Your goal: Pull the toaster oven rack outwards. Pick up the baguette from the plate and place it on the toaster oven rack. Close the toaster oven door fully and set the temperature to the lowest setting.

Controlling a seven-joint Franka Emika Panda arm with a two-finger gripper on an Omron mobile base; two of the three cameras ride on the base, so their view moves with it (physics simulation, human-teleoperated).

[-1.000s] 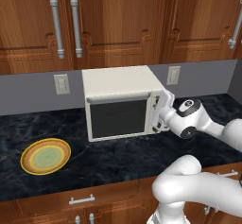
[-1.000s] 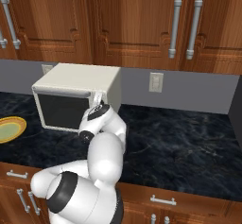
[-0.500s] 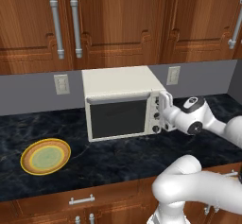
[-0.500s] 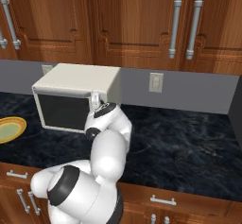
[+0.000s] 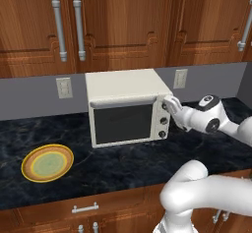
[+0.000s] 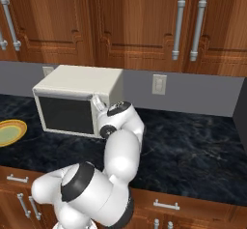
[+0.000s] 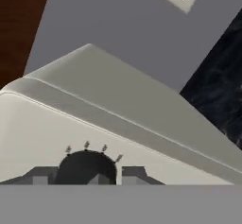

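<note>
Gripper (image 5: 171,102) straddled the top knob (image 7: 87,167), jaws pressed against its sides. Risk: pads slipping, temperature left unset.

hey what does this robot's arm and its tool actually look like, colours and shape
The arm is glossy white with fat, rounded tube-like segments and bulbous elbows. Dark grey to black rings and round caps mark the joints, with one round dark cap on the wrist. The tool is a small white hand; in the hand view its two fingertips look small, dark grey and blocky. No loose cables or lettering are visible.
</note>
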